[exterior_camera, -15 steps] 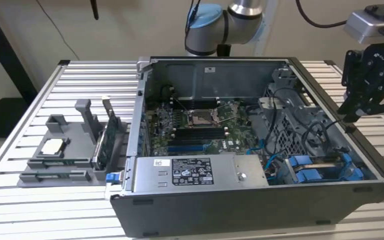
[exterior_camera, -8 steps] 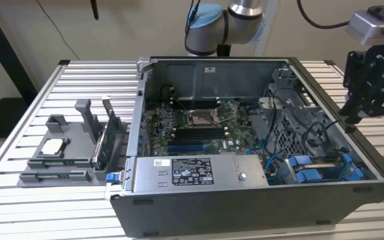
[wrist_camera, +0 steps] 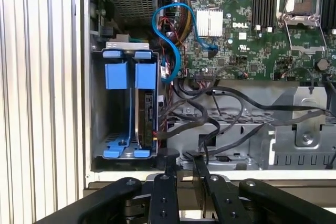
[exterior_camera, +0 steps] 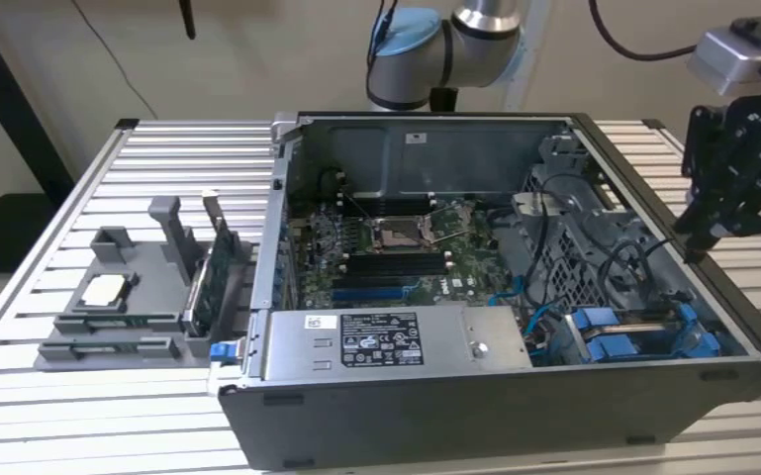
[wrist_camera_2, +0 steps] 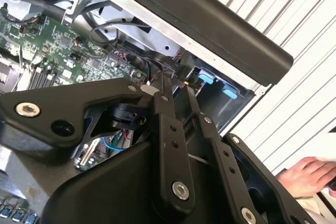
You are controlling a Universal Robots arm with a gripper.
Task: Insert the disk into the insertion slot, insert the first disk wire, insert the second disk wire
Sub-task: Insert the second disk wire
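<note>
Gripper (exterior_camera: 695,243) hovering above the computer case (exterior_camera: 486,421) wall near the insertion slot (wrist_camera: 97,103), fingers standing narrowly apart and gripping nothing, disk (wrist_camera: 147,113) sitting inside, black cables (wrist_camera: 231,113) lying alongside.

Universal Robots arm, visible parts:
- Silver-grey metal arm tube (exterior_camera: 493,14) with a rounded pale-blue joint cap (exterior_camera: 404,38), at 12 o'clock in the exterior view
- Thin black cable (exterior_camera: 618,49), looped, at 1 o'clock
- Light-grey boxy wrist housing (exterior_camera: 750,51) at 2 o'clock
- Matte-black gripper (exterior_camera: 693,247) at 3 o'clock, with white print on its body and angular links tapering to thin tips
- In both wrist views the gripper (wrist_camera_2: 175,86) (wrist_camera: 184,157) has flat black linkage bars
- Narrow black fingers (wrist_camera_2: 170,129), each drilled with small paired holes
- Round silver screw heads (wrist_camera_2: 180,190) at the pivots
- Broad black outer knuckle (wrist_camera_2: 63,114), smooth and rounded at the edges
</note>
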